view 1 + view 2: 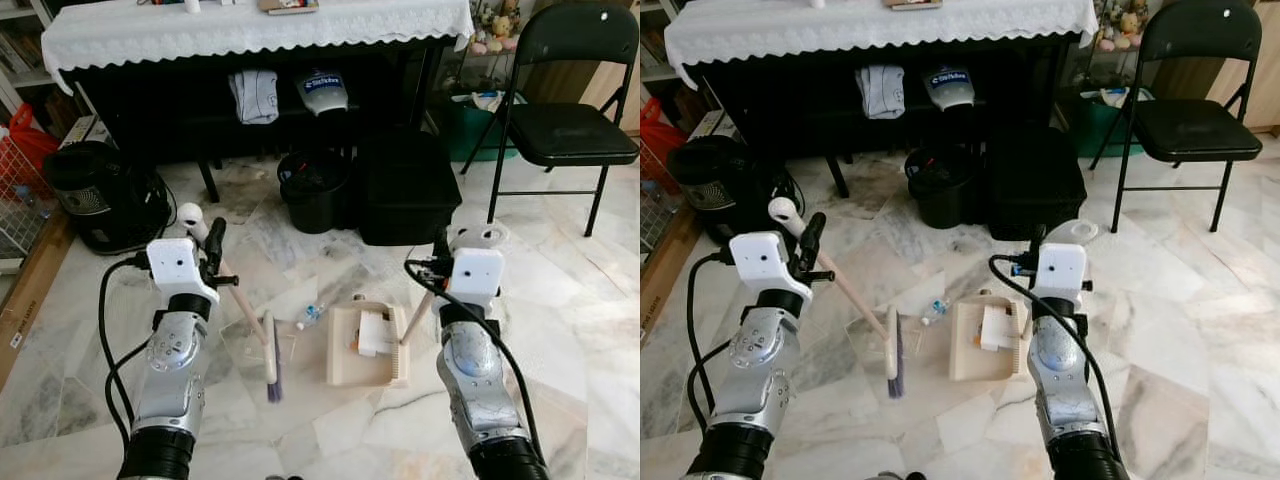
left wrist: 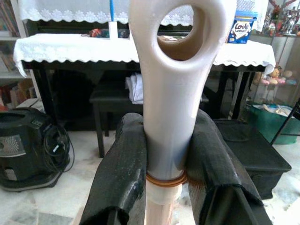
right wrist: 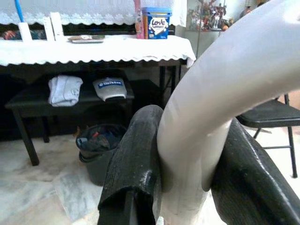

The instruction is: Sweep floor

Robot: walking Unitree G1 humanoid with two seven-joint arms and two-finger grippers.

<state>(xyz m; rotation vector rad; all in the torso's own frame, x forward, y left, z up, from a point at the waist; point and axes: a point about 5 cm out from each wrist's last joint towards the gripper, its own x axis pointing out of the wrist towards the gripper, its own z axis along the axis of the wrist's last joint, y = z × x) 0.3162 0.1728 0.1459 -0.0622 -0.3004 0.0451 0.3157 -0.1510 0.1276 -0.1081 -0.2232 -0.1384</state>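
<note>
Marble floor spreads before a dark table draped in a white lace cloth, with a black folding chair to the right and a black vacuum cleaner to the left. The left gripper pinches the top of the broom handle just under its hanging loop, both fingers pressed against the shaft; the brush head rests on the floor between the arms. The right gripper is clamped on the curved handle of the dustpan, which sits flat on the floor just right of the brush and already holds some white scraps. A small bottle and bits of litter lie between brush and pan.

Sweeping into the pan looks like the step in hand. Next, I judge, the brush must be drawn rightward across the litter toward the pan's open lip while the pan is held steady.

Room is tight ahead: a black bin and black box stand near, beyond the pan. Open floor lies to the right.
</note>
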